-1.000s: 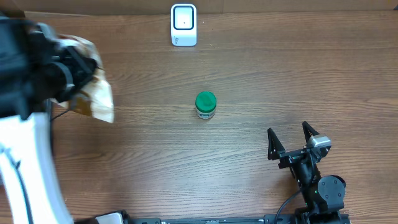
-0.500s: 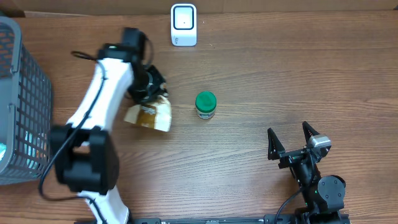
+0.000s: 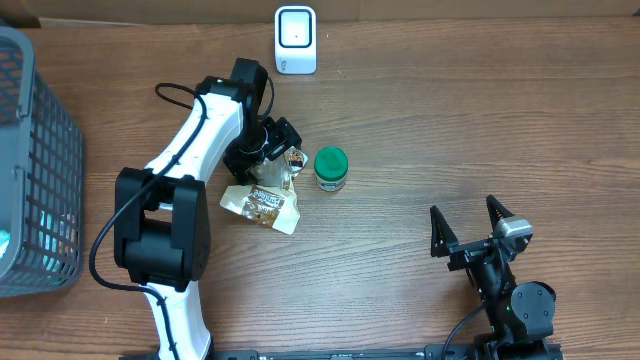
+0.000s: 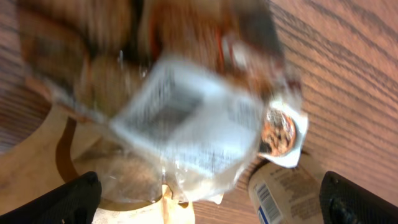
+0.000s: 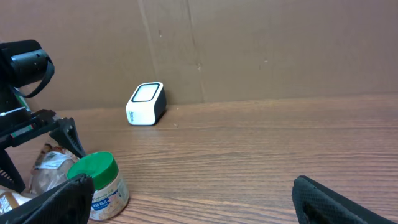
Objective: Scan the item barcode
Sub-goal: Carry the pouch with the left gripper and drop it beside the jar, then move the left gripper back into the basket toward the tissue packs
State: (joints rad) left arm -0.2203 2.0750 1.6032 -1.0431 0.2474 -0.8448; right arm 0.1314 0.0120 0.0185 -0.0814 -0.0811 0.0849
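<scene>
A crinkly clear snack bag with a white label lies on the table just left of a green-lidded jar. My left gripper hovers over the bag's upper end, jaws spread wide. In the left wrist view the bag is blurred and fills the frame ahead of the open left gripper, with the jar's barcode label at lower right. The white scanner stands at the back edge. My right gripper rests open at the front right, holding nothing.
A grey wire basket stands at the left edge. The right wrist view shows the scanner against a cardboard wall, with the jar and the bag at lower left.
The left arm swung from the basket side to the table's middle carrying the bag. Its jaws have opened, and the bag now lies beside the jar. The right arm has stayed still.
</scene>
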